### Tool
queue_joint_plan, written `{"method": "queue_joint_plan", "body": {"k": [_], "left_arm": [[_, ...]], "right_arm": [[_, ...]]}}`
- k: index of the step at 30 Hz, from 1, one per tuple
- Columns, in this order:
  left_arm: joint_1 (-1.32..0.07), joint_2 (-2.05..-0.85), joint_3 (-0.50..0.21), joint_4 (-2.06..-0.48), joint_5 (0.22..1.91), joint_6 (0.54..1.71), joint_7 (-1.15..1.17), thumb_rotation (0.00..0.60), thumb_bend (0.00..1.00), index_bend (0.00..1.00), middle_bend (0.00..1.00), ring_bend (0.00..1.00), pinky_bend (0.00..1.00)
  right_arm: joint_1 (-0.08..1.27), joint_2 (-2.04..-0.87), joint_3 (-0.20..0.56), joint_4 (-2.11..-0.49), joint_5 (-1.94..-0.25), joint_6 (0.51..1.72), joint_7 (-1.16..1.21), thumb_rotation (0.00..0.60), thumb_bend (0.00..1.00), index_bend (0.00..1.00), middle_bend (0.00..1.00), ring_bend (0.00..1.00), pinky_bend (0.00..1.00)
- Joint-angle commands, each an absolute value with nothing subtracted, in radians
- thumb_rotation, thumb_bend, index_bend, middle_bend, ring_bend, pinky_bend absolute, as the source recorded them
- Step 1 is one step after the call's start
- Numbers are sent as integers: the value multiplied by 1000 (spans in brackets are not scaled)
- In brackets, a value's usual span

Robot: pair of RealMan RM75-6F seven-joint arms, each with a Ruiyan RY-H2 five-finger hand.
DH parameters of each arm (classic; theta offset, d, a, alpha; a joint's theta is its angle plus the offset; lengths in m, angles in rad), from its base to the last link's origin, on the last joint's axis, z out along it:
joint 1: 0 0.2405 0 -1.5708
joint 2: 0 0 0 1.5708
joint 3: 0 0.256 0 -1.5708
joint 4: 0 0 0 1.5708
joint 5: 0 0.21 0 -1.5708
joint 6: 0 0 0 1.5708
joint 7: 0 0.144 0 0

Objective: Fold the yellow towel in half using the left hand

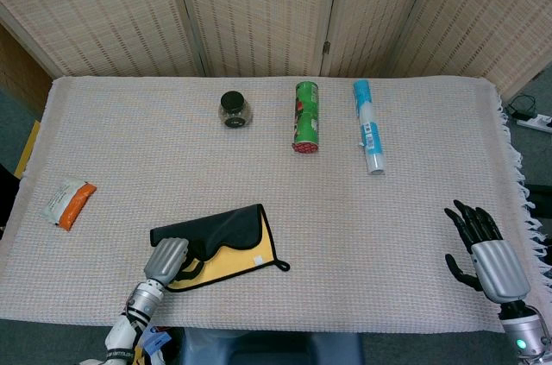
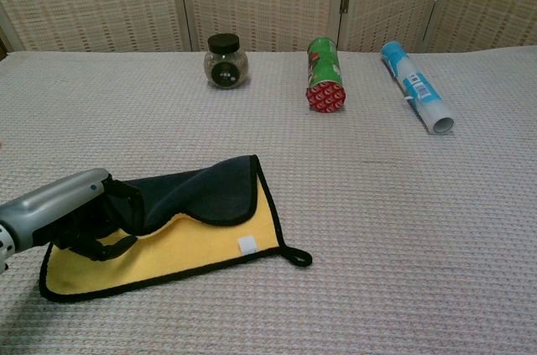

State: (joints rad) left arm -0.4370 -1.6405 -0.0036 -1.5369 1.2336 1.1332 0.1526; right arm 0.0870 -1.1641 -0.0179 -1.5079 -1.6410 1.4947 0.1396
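Observation:
The yellow towel (image 1: 231, 254) (image 2: 201, 239) with black trim lies near the table's front left, its far edge turned over toward me so the dark underside (image 1: 216, 228) (image 2: 201, 190) covers most of it. My left hand (image 1: 167, 259) (image 2: 71, 217) grips the folded-over corner at the towel's left end, close to the front edge. A white tag (image 2: 247, 244) and a small hanging loop (image 2: 298, 258) show at the towel's right corner. My right hand (image 1: 485, 253) hovers at the far right with fingers spread, holding nothing; the chest view does not show it.
At the back stand a dark-lidded glass jar (image 1: 234, 110) (image 2: 225, 61), a green can lying on its side (image 1: 306, 116) (image 2: 325, 74) and a blue-and-white tube (image 1: 368, 137) (image 2: 416, 86). An orange-and-white packet (image 1: 69, 202) lies at the left edge.

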Motion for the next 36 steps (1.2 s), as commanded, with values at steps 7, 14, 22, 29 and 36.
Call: {"method": "queue_joint_plan", "body": {"k": [7, 14, 22, 29, 36], "left_arm": [[-400, -1670, 17, -1573, 1231, 1160, 212, 600, 465, 584, 1000, 1000, 1000], [-392, -1715, 10, -1578, 1230, 1177, 283, 600, 466, 583, 1000, 1000, 1000], [-364, -1713, 32, -1620, 1247, 1212, 340, 600, 466, 581, 1000, 1000, 1000], [-344, -1708, 53, -1633, 1266, 1221, 356, 600, 467, 576, 1000, 1000, 1000], [-333, -1700, 61, -1640, 1277, 1215, 356, 600, 466, 533, 1000, 1000, 1000]], "right_arm": [[82, -1158, -30, -1510, -1664, 1509, 151, 600, 482, 0, 0, 0, 0], [82, -1151, -39, -1513, -1679, 1511, 163, 600, 483, 0, 0, 0, 0], [75, -1145, -45, -1514, -1692, 1529, 169, 600, 484, 0, 0, 0, 0], [65, -1144, -52, -1521, -1715, 1555, 157, 600, 482, 0, 0, 0, 0], [61, -1148, -55, -1527, -1726, 1565, 143, 600, 483, 0, 0, 0, 0]]}}
